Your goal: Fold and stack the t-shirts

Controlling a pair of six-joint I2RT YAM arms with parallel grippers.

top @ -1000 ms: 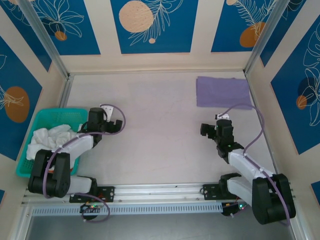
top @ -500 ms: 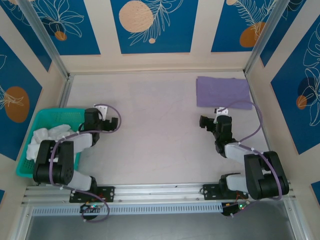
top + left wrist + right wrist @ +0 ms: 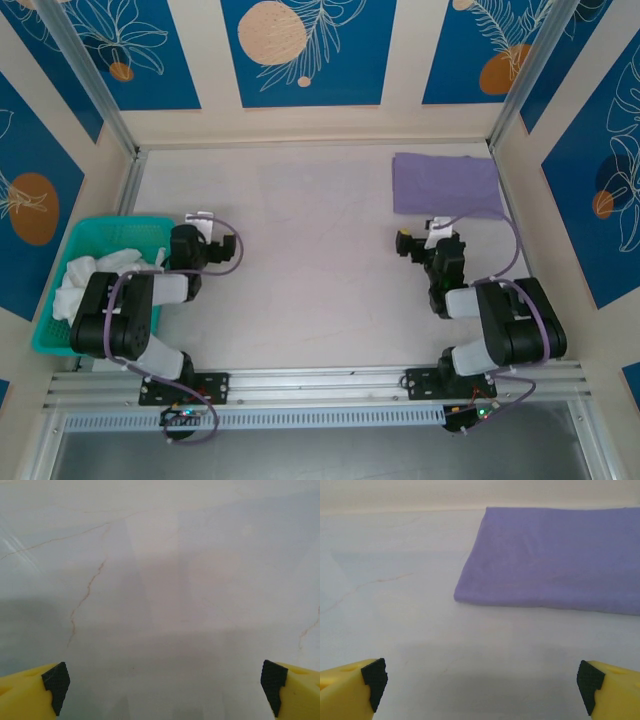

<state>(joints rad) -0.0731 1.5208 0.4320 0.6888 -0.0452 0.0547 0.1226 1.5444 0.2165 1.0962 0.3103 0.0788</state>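
The right gripper (image 3: 482,679) hangs low over the counter (image 3: 320,270), its yellow fingers (image 3: 350,685) spread wide with nothing between them. Just ahead of it and a little to its right lies the purple tee (image 3: 555,560), apart from the fingertips. The tee is folded into a flat, neat rectangle, its near edge a soft rounded fold and its surface smooth apart from a few faint creases.

The left gripper (image 3: 164,680) is also spread wide and empty, facing bare counter. Off to its left, beside the arm, a teal basket (image 3: 45,335) holds the white tees (image 3: 95,275), unfolded and crumpled into a loose, lumpy heap.
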